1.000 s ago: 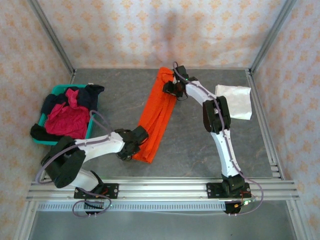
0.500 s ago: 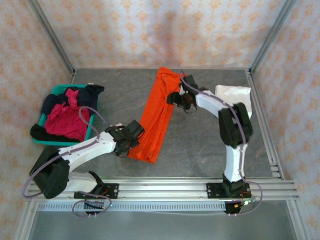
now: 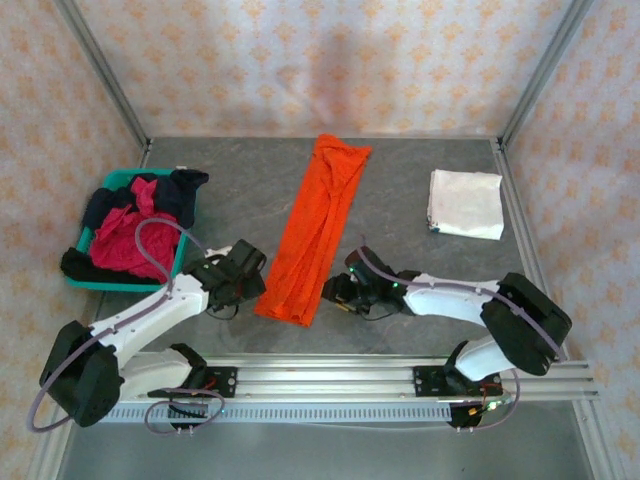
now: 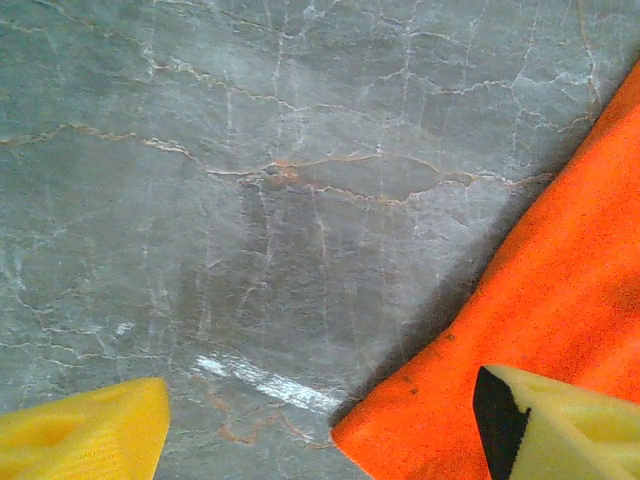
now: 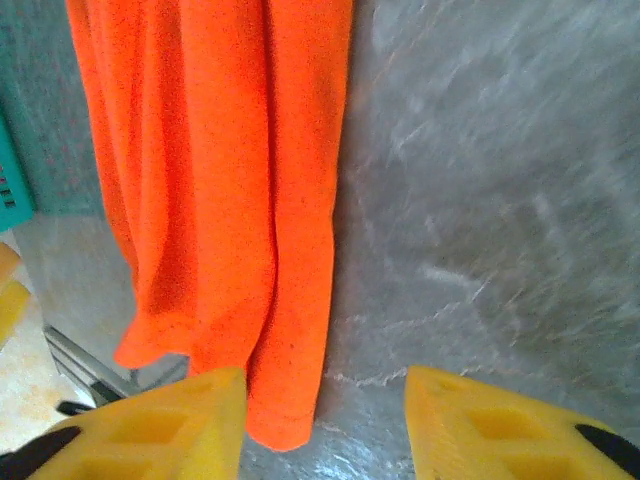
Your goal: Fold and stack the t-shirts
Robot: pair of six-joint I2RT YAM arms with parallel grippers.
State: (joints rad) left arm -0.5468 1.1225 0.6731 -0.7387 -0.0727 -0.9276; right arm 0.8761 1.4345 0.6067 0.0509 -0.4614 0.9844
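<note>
Cloth first: we log the bright orange cloth t-shirt (image 3: 318,228) lying flat on the grey stone-patterned counter (image 3: 420,270). It is folded lengthwise into a long narrow strip that runs from the far middle toward the near edge, slanting left.

Left claw (image 3: 238,274) sits low, just left of the strip's near end. In the left wrist view its yellow foam fingers (image 4: 90,430) are spread wide and hold nothing. The strip's near-left corner lies between them, towards the right-hand finger.

Right claw (image 3: 340,292) sits just right of the same end. In the right wrist view it is also spread and empty, and the hem's near-right corner lies just inside its left-hand finger (image 5: 170,420).

Handling, as we judge it:
- The shirt is light and limp, with no stiffness to carry a fold by itself.
- The stacked layers will likely slide over one another.
- We would pinch through all the layers at the two near hem corners, one claw to each, and lift them evenly.
- Catching only the top layer would likely open the lengthwise fold.

Elsewhere, a white folded t-shirt (image 3: 465,203) lies at the far right, well apart. A teal plastic basket (image 3: 118,180) at the left holds a crimson-pink t-shirt (image 3: 130,245) and a dark navy t-shirt (image 3: 182,190), heaped and unfolded.
</note>
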